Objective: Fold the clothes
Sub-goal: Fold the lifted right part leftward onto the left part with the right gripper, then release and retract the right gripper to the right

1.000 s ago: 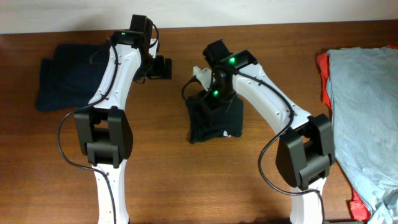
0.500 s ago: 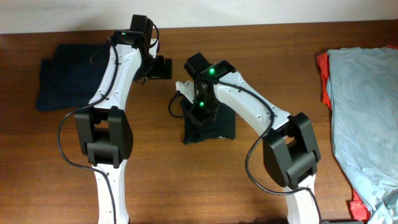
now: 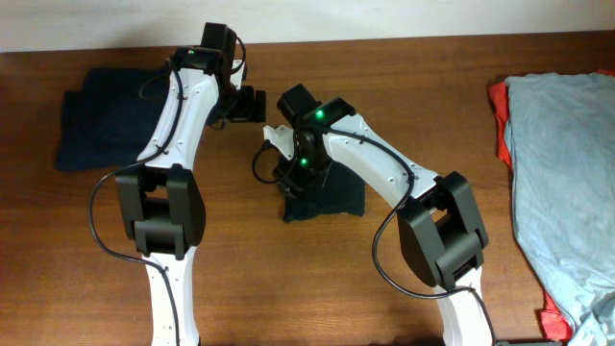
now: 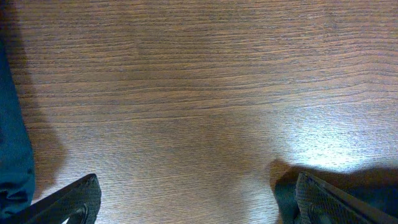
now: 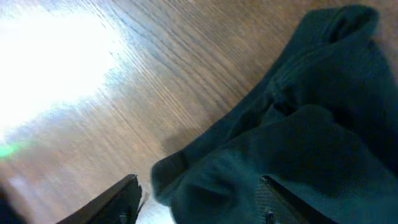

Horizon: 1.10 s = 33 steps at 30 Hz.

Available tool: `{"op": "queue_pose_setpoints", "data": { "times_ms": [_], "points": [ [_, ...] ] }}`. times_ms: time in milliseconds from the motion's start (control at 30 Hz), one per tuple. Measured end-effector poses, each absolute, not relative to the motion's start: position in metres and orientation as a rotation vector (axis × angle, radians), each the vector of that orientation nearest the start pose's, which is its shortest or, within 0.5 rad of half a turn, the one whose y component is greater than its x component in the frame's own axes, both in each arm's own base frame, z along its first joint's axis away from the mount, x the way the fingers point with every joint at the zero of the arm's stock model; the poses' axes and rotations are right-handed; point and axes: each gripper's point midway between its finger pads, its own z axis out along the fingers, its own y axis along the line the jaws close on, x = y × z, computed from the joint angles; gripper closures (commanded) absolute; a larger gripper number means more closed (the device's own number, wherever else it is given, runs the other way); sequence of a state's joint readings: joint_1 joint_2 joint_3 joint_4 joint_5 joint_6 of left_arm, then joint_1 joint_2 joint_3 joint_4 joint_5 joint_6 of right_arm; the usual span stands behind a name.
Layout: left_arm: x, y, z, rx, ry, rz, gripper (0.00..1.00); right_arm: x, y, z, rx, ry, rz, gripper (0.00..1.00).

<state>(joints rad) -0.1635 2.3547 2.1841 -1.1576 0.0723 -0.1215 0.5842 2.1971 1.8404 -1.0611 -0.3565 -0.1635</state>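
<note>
The black T-shirt (image 3: 333, 200) lay as a small folded bundle near the middle of the table (image 3: 404, 72), with its left edge under the wrist of my right arm. In the right wrist view its dark cloth was bunched in soft ridges and filled the right and lower part of the picture, with bare wood above and to the left.

My right gripper (image 5: 199, 200) hung low over that edge with its jaws apart. Cloth lay between the two fingers, and a thin strip of wood showed between one finger (image 5: 121, 198) and the fabric, so nothing was pinched.

My left gripper (image 4: 199, 202) sat further back and to the left, spread wide over bare wood and holding nothing. A strip of the navy garment (image 3: 101, 120) showed at the left edge of its camera. That navy piece lay folded at the table's far left, well apart from the T-shirt.

At the far right, a light grey-blue garment (image 3: 562, 163) was spread loosely on top of a red one (image 3: 499, 120).
</note>
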Motion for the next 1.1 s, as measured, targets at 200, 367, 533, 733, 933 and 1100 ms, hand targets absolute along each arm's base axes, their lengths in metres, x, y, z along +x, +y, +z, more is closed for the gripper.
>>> {"op": "queue_pose_setpoints", "data": {
  "times_ms": [200, 367, 533, 733, 933, 1100],
  "points": [
    [0.508, -0.096, 0.08, 0.074, 2.907, -0.154, 0.01, 0.358, 0.295, 0.089, -1.082, 2.813, 0.634, 0.28],
    [0.508, -0.096, 0.08, 0.074, 2.907, -0.154, 0.0, 0.379, 0.254, 0.114, -0.936, 2.856, 0.61, 0.13],
    [0.508, -0.096, 0.08, 0.074, 2.906, -0.154, 0.01, 0.406, 0.177, 0.138, -0.695, 2.902, 0.484, 0.01],
    [0.521, -0.101, 0.083, 0.083, 2.85, -0.166, 0.01, 0.421, 0.095, 0.135, -0.463, 2.985, 0.319, 0.01],
    [0.513, -0.114, 0.083, 0.101, 2.875, -0.265, 0.01, 0.429, 0.04, 0.134, -0.285, 3.004, 0.256, 0.01],
    [0.492, -0.137, 0.084, 0.21, 2.927, -0.438, 0.01, 0.431, 0.01, 0.134, -0.182, 3.008, 0.243, 0.01]
  ]
}}
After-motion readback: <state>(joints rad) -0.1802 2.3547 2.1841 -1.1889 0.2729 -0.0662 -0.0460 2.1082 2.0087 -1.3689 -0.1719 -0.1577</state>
